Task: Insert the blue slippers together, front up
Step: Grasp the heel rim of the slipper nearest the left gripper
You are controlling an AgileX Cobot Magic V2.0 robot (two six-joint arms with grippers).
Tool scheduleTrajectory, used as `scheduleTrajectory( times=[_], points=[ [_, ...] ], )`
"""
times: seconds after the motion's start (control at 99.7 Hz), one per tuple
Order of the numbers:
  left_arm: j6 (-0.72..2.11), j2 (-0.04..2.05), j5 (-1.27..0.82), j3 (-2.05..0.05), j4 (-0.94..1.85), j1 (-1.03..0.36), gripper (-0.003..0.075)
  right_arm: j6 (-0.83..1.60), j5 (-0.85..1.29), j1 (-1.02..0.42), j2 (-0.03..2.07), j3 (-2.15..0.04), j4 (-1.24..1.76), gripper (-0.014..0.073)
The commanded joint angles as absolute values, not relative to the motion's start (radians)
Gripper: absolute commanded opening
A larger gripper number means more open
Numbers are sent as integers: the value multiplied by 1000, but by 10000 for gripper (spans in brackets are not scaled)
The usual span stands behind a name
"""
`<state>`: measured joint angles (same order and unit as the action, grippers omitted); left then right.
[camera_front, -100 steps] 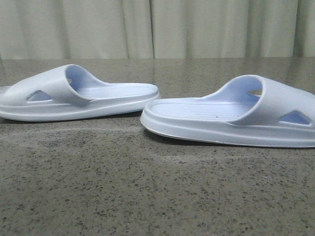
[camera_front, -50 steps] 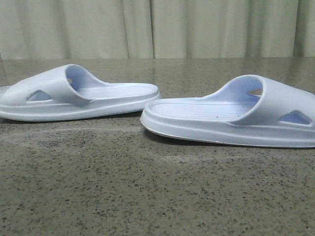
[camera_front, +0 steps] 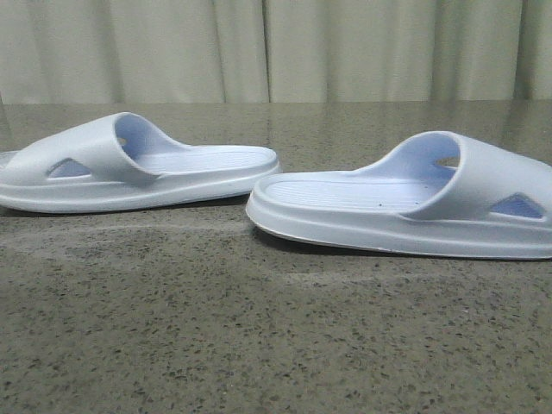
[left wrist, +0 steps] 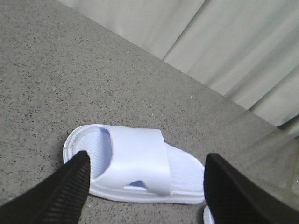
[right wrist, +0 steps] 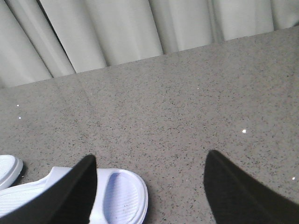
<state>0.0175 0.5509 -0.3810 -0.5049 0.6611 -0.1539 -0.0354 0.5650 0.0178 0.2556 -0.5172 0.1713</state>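
Pale unmarked blue slippers (camera_front: 259, 185) lie soles-down on the table (camera_front: 259, 345); left hand (left wrist: 145, 186) and right hand (right wrist: 149, 186) gape empty.

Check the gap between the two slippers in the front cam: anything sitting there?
Nothing. Between the left slipper and the right slipper only bare speckled tabletop shows in the front view; their near ends sit close, not touching.

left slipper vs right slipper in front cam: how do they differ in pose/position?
The left slipper has its strap at the left end and its heel pointing right; the right slipper is mirrored, strap at the right, heel pointing left. The left slipper lies farther back on the table; the right slipper sits nearer the camera and runs off the frame's right edge. Both are pale blue-white, sole-down, heels nearly meeting near the middle, neither gripped.
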Motion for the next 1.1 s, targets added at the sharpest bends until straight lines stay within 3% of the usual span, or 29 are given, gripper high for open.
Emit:
scheduleTrajectory(
  times=[0.0,0.461,1.093],
  points=[
    [21,615,-253,-530,748,-155,456,-36,480,24,276,-550,178,424],
    [21,946,-188,-534,937,-155,456,-36,480,24,276,-550,187,424],
    [22,1105,-175,-540,974,-155,456,-36,480,24,276,-550,189,424]
  ],
)
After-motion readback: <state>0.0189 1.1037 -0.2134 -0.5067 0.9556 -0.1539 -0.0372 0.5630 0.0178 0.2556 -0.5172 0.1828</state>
